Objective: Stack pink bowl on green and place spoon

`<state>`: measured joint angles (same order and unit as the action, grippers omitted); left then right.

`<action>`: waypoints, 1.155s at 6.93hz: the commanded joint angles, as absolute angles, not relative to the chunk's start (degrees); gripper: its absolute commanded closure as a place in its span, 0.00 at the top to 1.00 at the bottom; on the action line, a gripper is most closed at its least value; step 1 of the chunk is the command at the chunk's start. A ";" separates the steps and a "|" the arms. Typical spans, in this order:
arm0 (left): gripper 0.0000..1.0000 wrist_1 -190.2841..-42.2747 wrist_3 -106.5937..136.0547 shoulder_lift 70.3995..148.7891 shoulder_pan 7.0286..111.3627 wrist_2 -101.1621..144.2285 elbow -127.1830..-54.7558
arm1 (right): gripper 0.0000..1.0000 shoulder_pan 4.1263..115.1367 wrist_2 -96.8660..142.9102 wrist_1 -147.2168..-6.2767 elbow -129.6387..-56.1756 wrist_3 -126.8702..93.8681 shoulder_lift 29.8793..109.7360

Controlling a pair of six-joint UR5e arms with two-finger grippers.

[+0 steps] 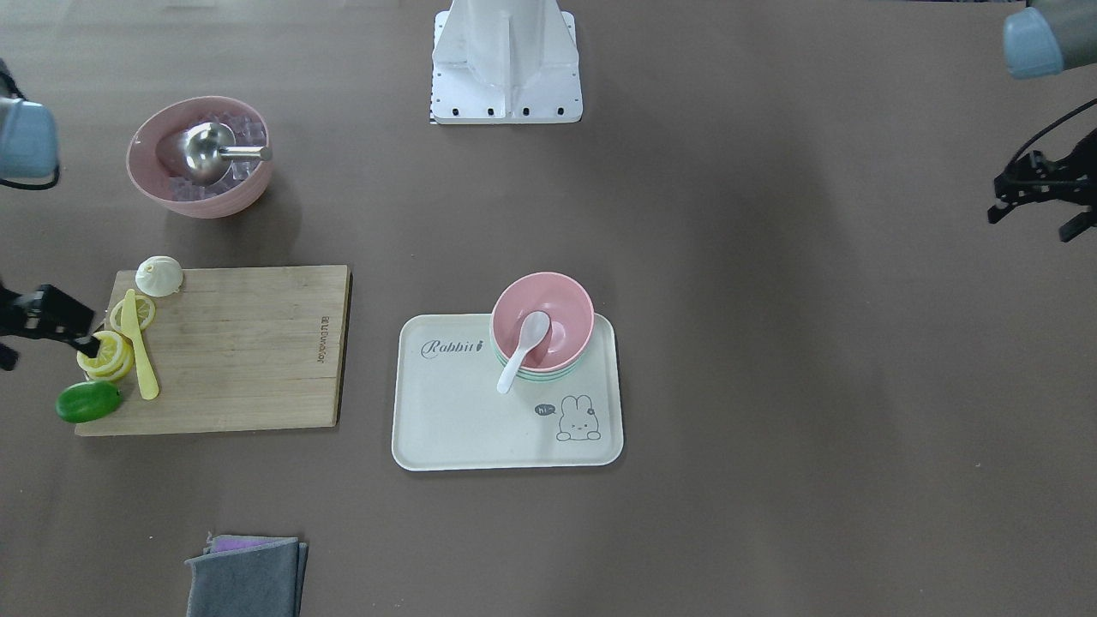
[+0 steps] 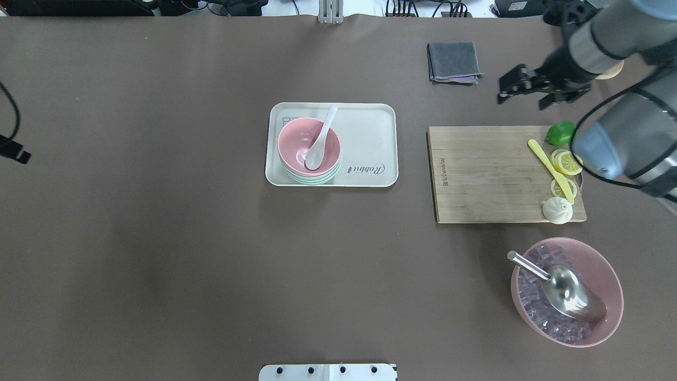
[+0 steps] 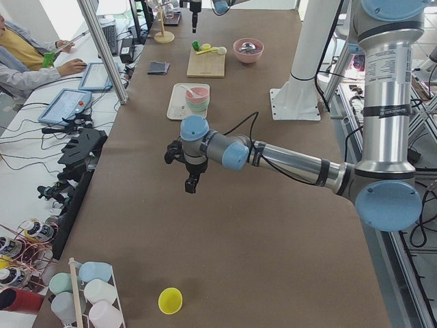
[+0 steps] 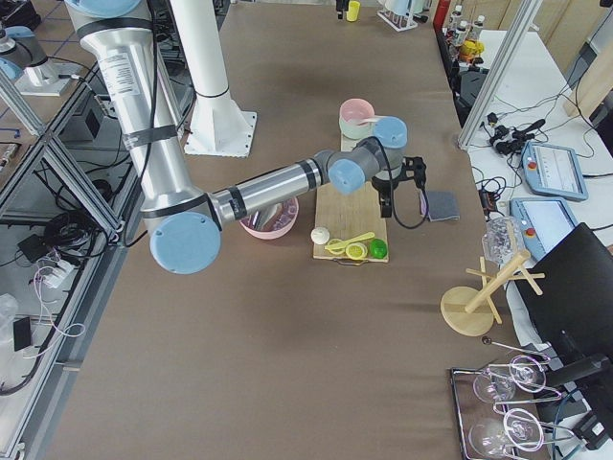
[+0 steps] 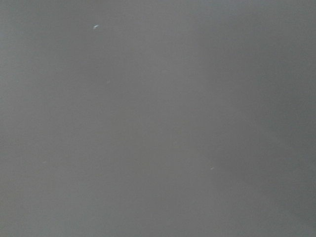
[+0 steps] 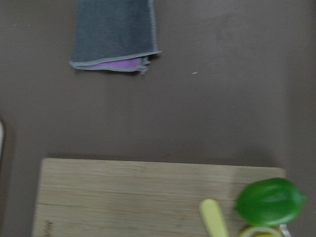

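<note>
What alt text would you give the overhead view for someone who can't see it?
A pink bowl holding a white spoon sits stacked on a green bowl on a cream tray mid-table. To its right are a wooden cutting board with citrus and an ice-filled pink bowl; the right gripper hovers open beyond the board.

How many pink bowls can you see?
2. One pink bowl sits stacked on the green bowls on the tray, a white spoon in it. The other, bigger pink bowl holds ice cubes and a metal scoop.
</note>
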<state>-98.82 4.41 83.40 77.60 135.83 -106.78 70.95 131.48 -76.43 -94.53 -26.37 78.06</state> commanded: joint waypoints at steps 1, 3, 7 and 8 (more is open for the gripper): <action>0.97 -101.05 -3.94 73.27 84.10 138.95 -107.22 | 1.00 81.44 132.18 -80.67 -91.43 -0.45 84.45; 0.98 -110.53 -3.52 70.84 85.25 136.06 -103.55 | 1.00 82.35 136.48 -80.07 -91.58 2.01 85.95; 0.98 -114.08 -2.55 71.10 85.34 136.58 -99.93 | 1.00 82.62 136.14 -79.37 -92.72 1.85 87.19; 0.98 -114.08 -2.81 71.45 85.25 136.58 -100.71 | 1.00 82.62 136.14 -79.37 -92.90 1.85 87.10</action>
<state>-113.96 -2.56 71.18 85.32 136.55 -100.30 82.61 136.20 -79.38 -92.74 1.85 87.22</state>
